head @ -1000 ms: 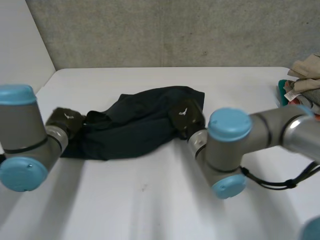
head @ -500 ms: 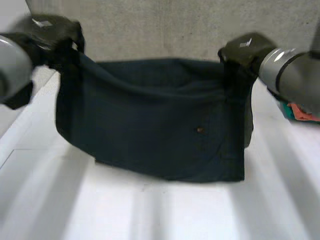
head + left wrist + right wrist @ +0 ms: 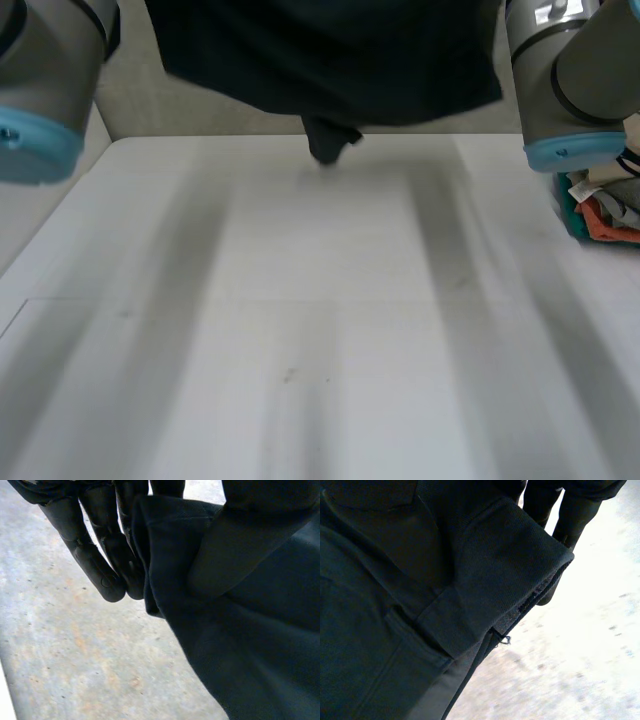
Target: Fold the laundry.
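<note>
Dark garment hangs above the tabletop. Left hand and right hand each pinch its top edge. No fold visible; judged early, with spreading and folding all left.

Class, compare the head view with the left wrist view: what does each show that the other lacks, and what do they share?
The head view adds the white table, the pile of clothes at its right edge, the left arm and the right arm, with the dark garment hanging clear of the table. The left wrist view adds the left hand, its fingers pinching a folded edge of the cloth. Both show that garment.
</note>
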Robot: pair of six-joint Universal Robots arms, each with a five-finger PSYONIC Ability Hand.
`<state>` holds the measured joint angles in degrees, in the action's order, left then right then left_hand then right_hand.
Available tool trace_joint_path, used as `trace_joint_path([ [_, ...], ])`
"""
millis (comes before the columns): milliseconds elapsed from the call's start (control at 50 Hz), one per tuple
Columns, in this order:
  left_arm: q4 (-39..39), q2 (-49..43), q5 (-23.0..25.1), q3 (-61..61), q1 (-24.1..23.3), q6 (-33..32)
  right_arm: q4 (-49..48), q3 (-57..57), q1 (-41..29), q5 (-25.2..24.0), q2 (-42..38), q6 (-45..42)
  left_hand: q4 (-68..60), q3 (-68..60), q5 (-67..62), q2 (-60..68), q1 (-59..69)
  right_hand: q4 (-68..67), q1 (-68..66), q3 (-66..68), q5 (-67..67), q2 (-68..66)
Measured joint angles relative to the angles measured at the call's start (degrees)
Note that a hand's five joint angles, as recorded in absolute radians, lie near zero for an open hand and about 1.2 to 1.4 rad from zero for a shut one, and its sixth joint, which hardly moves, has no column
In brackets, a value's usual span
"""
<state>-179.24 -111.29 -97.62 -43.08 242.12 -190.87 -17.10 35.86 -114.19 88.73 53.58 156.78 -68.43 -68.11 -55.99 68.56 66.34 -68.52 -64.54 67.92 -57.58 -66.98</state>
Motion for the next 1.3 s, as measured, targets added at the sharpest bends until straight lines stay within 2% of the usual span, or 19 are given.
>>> trace_joint_path([
  [160, -1.5, 1.63, 1.44, -18.61, -1.2, -1.72, 15.34, 3.7, 1.98, -7.8, -3.54, -0.34, -0.02, -0.03, 0.0, 0.07, 0.0, 0.0, 0.0, 0.01, 0.0, 0.0],
  [260, -1.21, -2.96, 1.39, -27.72, -1.62, -2.2, 20.93, 10.86, 3.11, -12.7, -7.79, -3.6, -0.02, -0.03, 0.0, 0.08, 0.0, -0.03, 0.0, 0.05, 0.0, 0.0],
  [340, -0.47, -7.61, 0.88, -31.58, -1.76, -2.53, 21.9, 16.83, 3.32, -14.59, -10.79, -8.55, -0.02, -0.03, 0.0, 0.08, 0.0, -0.04, 0.0, 0.05, 0.0, 0.0],
  [380, 0.32, -9.67, 0.48, -32.68, -1.76, -2.81, 21.92, 19.86, 3.27, -14.82, -11.88, -11.38, 0.08, 0.05, 0.0, -0.03, 0.0, 3.58, 2.44, -3.38, 2.67, 3.2],
  [420, 1.36, -10.75, 0.09, -33.23, -1.79, -3.15, 21.88, 21.57, 3.21, -14.45, -11.95, -12.51, 1.5, 1.23, 0.8, -1.95, -1.12, 15.61, 13.2, -15.39, 14.19, 15.18],
  [440, 2.29, -11.27, -0.24, -33.53, -1.82, -3.47, 21.83, 23.28, 3.12, -13.67, -11.51, -13.01, 12.89, 12.52, 10.9, -13.87, -13.02, 23.34, 21.14, -23.58, 22.99, 23.45],
  [480, 3.54, -11.5, -0.65, -33.8, -1.87, -3.95, 21.76, 25.1, 3.06, -12.37, -10.3, -12.6, 21.76, 21.32, 19.44, -21.98, -22.57, 30.09, 26.96, -29.33, 29.93, 29.2],
  [500, 4.19, -11.43, -0.87, -33.94, -1.9, -4.26, 21.69, 26.13, 3.04, -11.41, -9.27, -11.89, 31.12, 30.48, 28.65, -31.21, -31.84, 32.9, 29.51, -32.58, 32.92, 31.71],
  [560, 5.92, -10.59, -1.53, -34.55, -2.03, -5.37, 21.56, 29.0, 3.08, -8.64, -5.68, -8.7, 39.11, 38.23, 36.78, -39.05, -38.02, 40.4, 36.3, -39.8, 40.72, 39.0],
  [640, 6.65, -8.18, -2.16, -36.16, -2.11, -6.88, 21.6, 33.0, 3.17, -5.22, 0.2, -3.53, 42.17, 41.08, 39.94, -41.85, -39.47, 41.95, 37.11, -40.55, 42.46, 39.93],
  [740, 4.34, -4.54, -2.35, -40.03, -2.16, -8.69, 23.03, 37.6, 3.43, -3.53, 5.92, -1.81, 44.08, 42.9, 41.79, -43.46, -41.17, 41.82, 37.08, -40.5, 41.24, 39.79],
  [800, 2.12, -3.09, -2.26, -42.28, -2.24, -10.03, 24.31, 39.7, 3.67, -3.38, 8.12, -2.63, 44.08, 42.9, 41.79, -43.46, -41.17, 41.82, 36.92, -40.46, 40.42, 39.79],
  [920, -0.21, -2.15, -1.9, -45.8, -2.58, -13.65, 28.38, 44.39, 4.75, -4.5, 11.54, -6.34, 40.12, 40.17, 37.62, -40.56, -38.38, 29.87, 25.55, -28.9, 28.69, 28.14],
  [960, 0.13, -2.2, -1.8, -46.91, -2.97, -14.57, 29.77, 46.51, 5.32, -6.1, 12.42, -7.6, 34.37, 34.23, 31.95, -34.68, -31.77, 27.25, 22.99, -26.56, 26.17, 25.85],
  [1080, 1.17, -3.02, -1.51, -48.24, -3.73, -15.25, 29.92, 50.63, 6.35, -11.97, 12.28, -9.45, 34.33, 33.75, 31.94, -34.31, -31.67, 27.15, 23.03, -26.49, 26.12, 25.83],
  [1140, 0.78, -4.45, -0.99, -47.96, -3.47, -15.51, 25.73, 51.42, 6.36, -14.64, 9.83, -9.79, 41.51, 40.55, 39.3, -41.04, -38.96, 31.89, 27.54, -31.07, 31.71, 29.84],
  [1300, 0.02, -8.51, -0.72, -45.21, -2.12, -16.86, 12.38, 49.45, 4.87, -14.55, 3.49, -8.87, 49.63, 49.0, 47.73, -49.54, -46.82, 36.15, 31.21, -35.4, 36.73, 34.43],
])
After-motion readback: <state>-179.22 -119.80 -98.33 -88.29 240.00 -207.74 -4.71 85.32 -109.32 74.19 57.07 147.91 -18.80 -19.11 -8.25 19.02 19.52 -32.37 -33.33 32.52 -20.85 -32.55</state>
